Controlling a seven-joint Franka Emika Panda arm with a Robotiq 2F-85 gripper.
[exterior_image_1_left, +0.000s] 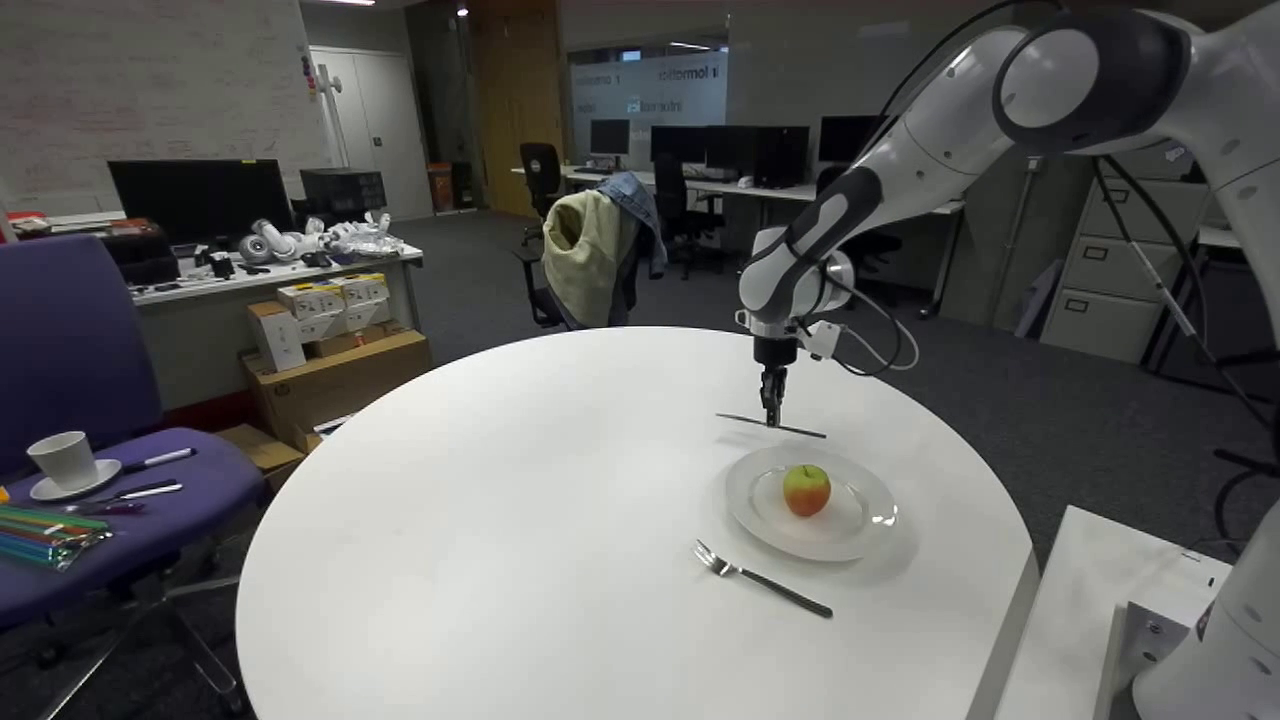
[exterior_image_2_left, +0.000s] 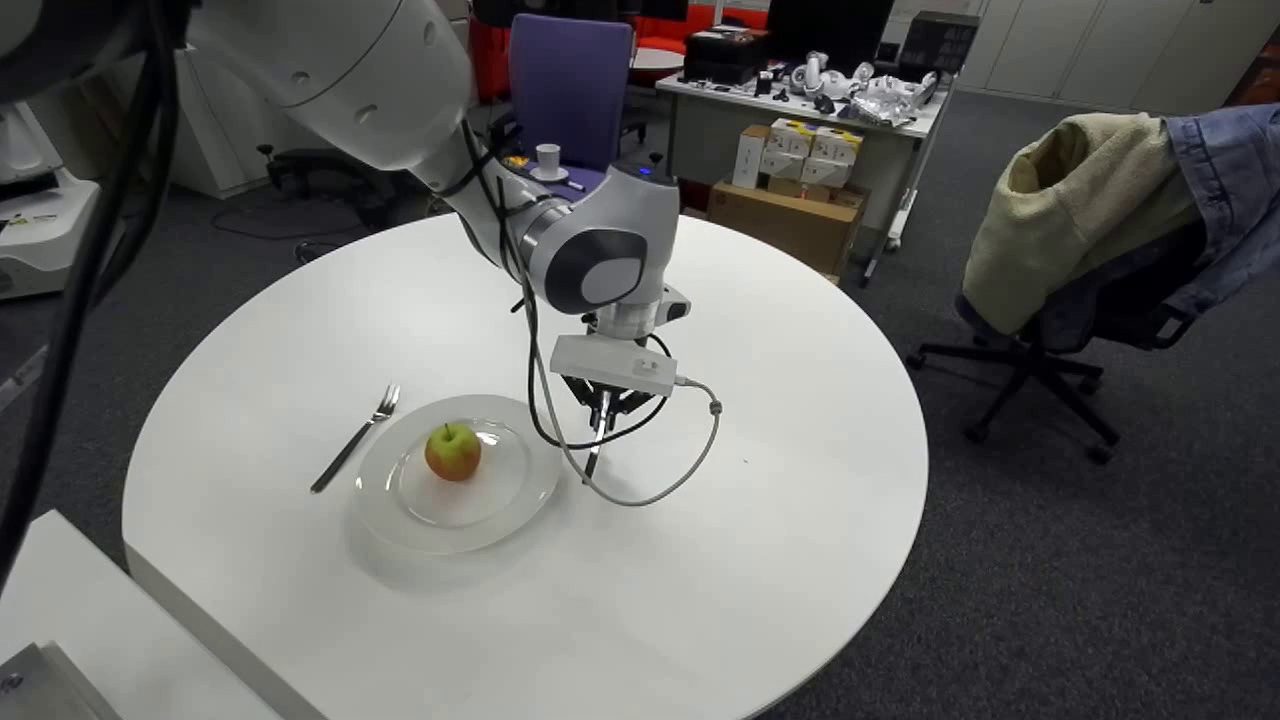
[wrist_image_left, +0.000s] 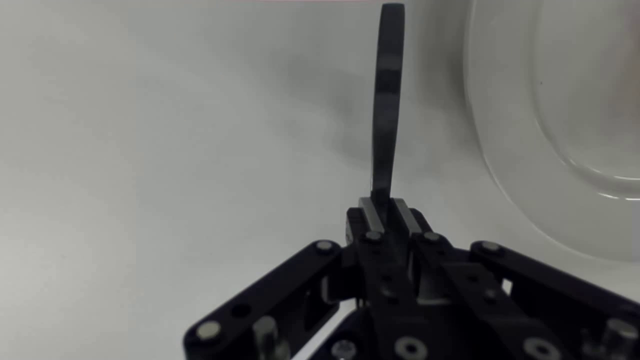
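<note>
My gripper (exterior_image_1_left: 772, 415) points down over the white table and is shut on a thin table knife (exterior_image_1_left: 803, 432). In the wrist view the knife's dark handle (wrist_image_left: 387, 100) sticks out from between the fingertips (wrist_image_left: 387, 215). Its shadow lies apart from it, so it seems slightly above the table. In an exterior view the knife (exterior_image_2_left: 591, 464) is partly hidden by the gripper (exterior_image_2_left: 603, 420) and cables. Beside it stands a white plate (exterior_image_1_left: 745, 490) with a red-green apple (exterior_image_1_left: 806, 490) on it. A fork (exterior_image_1_left: 780, 593) with a dark handle lies on the plate's far side from the knife.
The round white table (exterior_image_1_left: 450, 520) carries these things. A purple chair (exterior_image_1_left: 190, 470) beside it holds a white cup (exterior_image_1_left: 66, 460) on a saucer, pens and a packet of coloured sticks. A chair with jackets (exterior_image_2_left: 1090, 200) stands near the table. Loose cables hang from the wrist.
</note>
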